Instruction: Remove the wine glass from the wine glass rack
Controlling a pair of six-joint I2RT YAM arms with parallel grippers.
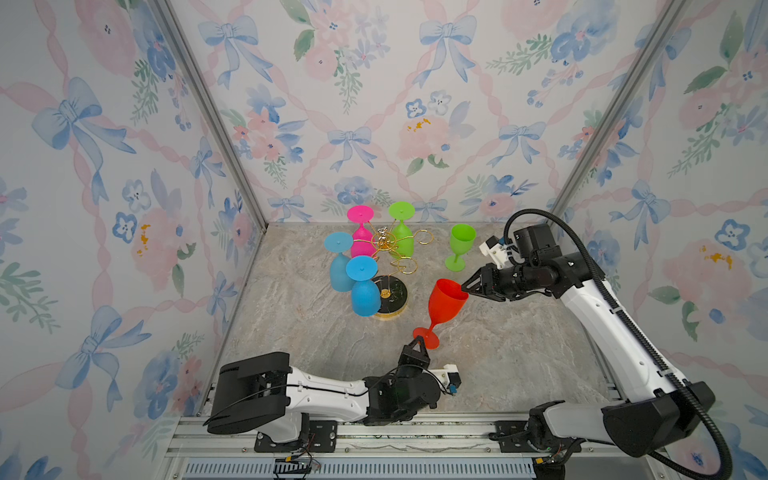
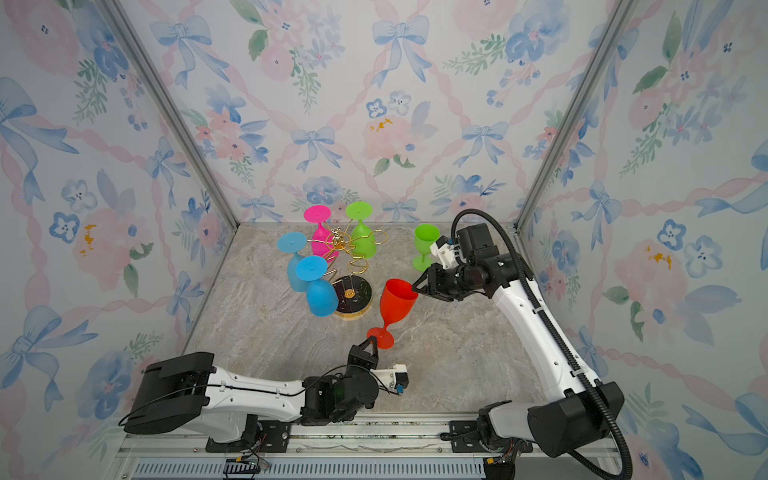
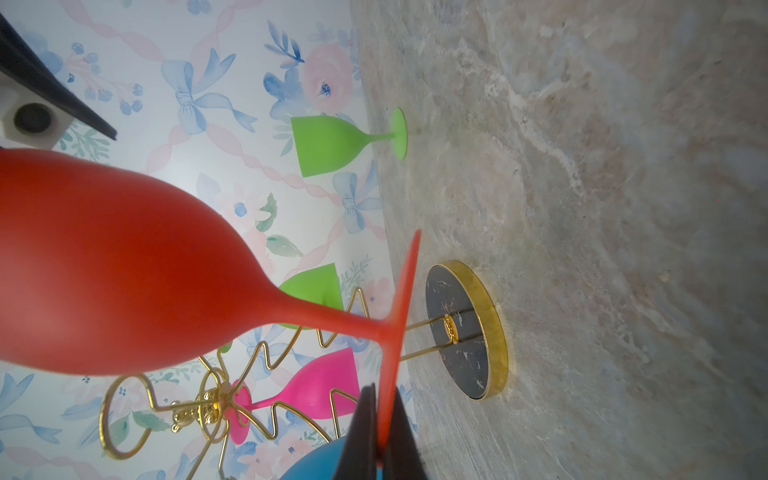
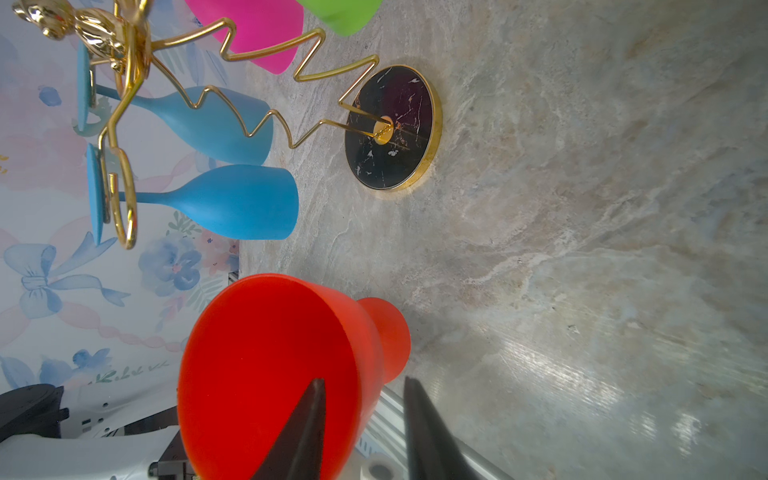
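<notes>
Your red wine glass (image 1: 446, 301) is off the wine glass rack (image 1: 390, 293), tilted just beside its base, left gripper (image 1: 417, 340) pinched on the foot's edge, right gripper (image 1: 464, 289) slightly apart astride the rim, and it looks like light, stiff, slick plastic, so I'd grip the stem.

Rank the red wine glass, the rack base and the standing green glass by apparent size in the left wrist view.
1. red wine glass: largest, though nearest the camera.
2. rack base.
3. standing green glass: smallest, also farthest.
</notes>
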